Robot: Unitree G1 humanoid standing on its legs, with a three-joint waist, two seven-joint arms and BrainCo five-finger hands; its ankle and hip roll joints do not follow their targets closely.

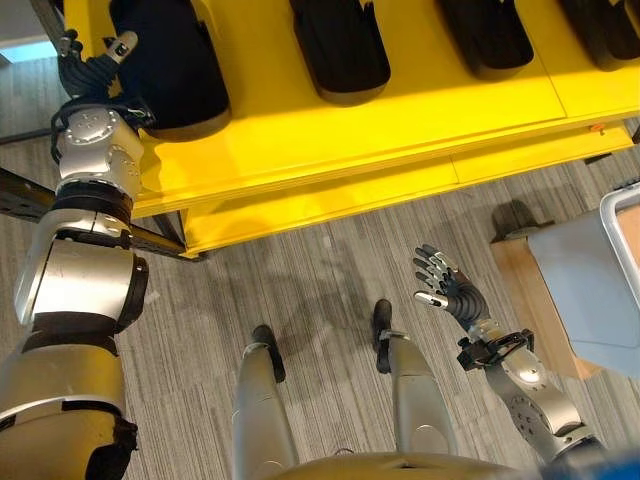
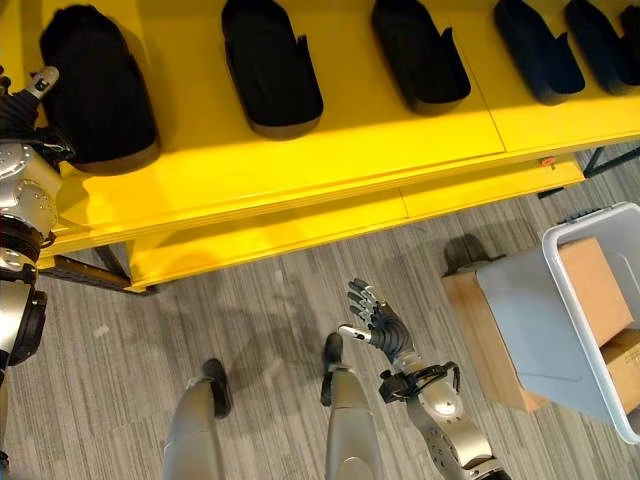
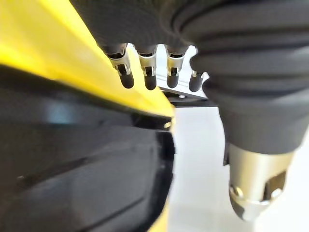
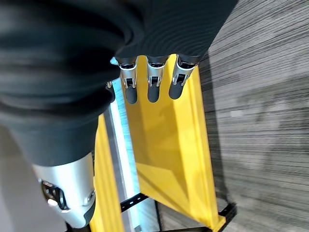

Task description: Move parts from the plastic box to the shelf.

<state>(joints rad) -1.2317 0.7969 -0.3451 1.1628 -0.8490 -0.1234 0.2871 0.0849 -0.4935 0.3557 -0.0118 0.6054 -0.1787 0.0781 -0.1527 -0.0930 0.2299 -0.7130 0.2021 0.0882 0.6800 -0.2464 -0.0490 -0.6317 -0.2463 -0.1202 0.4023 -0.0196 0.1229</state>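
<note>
Black moulded plastic part (image 2: pixel 95 90) on the yellow shelf (image 2: pixel 300 170) lies beside your left hand (image 1: pixel 95 60), fingers relaxed, gripping nothing; right hand (image 2: pixel 380 322) spread, empty.

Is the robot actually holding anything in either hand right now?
No. The right hand hangs open over the floor; the left hand hovers open beside a black part on the yellow shelf.

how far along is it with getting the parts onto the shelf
Several black parts already lie in a row on the yellow shelf. The left hand is up at the leftmost part, open and gripping nothing. The right hand hangs open and empty over the floor. The plastic box shows no parts from here.
</note>
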